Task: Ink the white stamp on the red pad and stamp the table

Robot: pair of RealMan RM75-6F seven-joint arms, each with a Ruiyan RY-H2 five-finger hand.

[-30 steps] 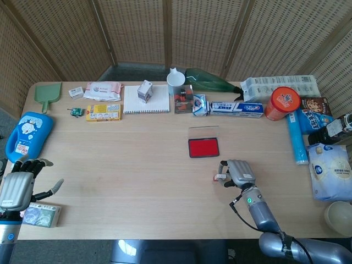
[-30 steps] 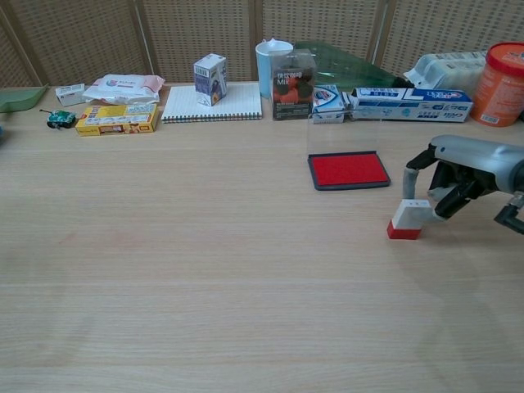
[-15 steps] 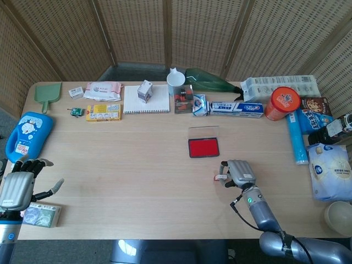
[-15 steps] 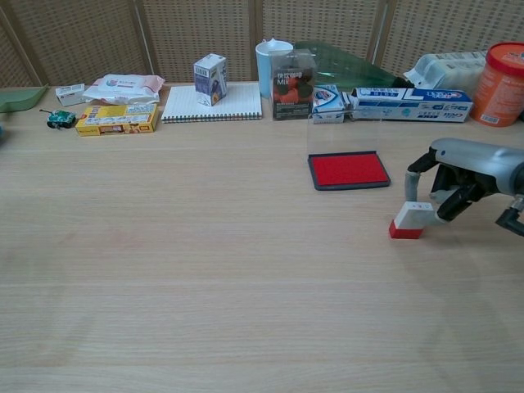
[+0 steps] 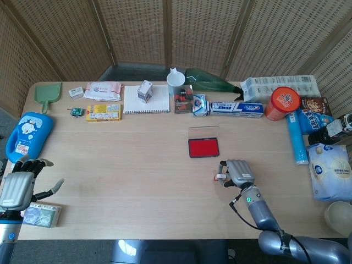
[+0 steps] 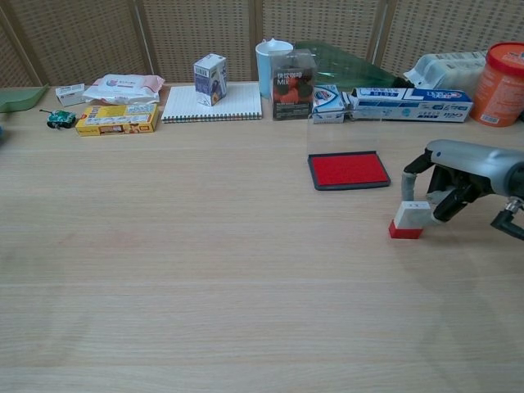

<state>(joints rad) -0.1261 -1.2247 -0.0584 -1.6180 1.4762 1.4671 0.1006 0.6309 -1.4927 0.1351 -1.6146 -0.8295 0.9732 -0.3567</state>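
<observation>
Right hand [image 6: 458, 176] pinches the white stamp [image 6: 409, 219] between its fingers; the stamp's red base sits on the surface [image 6: 205, 270], slightly tilted, just in front of and to the right of the red pad [image 6: 348, 170], not touching it. The pad lies open, its clear lid raised at the back. Left hand [image 5: 19, 184] hovers at the near left edge, fingers spread, holding nothing, above a small box [image 5: 41, 214].
</observation>
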